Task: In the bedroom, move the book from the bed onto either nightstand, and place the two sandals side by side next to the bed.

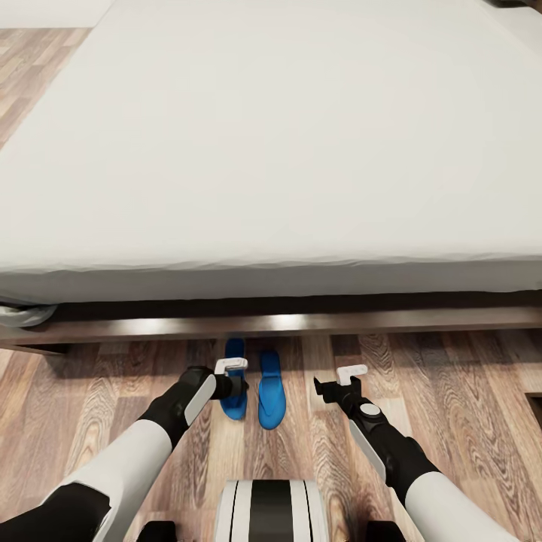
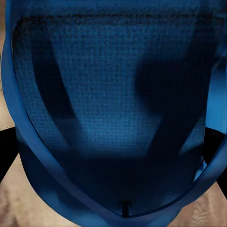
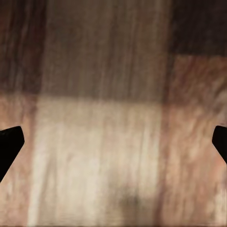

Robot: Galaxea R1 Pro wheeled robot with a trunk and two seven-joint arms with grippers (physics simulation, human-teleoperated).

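left gripper [image 1: 239, 386] sits right on the near sandal [image 2: 113, 113], fingers either side of it, though i can't tell if they're clamped. the other sandal [image 1: 270, 393] lies just beside it toward the right gripper [image 1: 322, 387], which hangs spread wide over bare floor [image 3: 113, 142]. i'd nudge gently, keeping the soles parallel. beyond both is the bed [image 1: 271, 150].

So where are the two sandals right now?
In the head view, the two sandals lie side by side on the floor beside the bed, the left hand over one.
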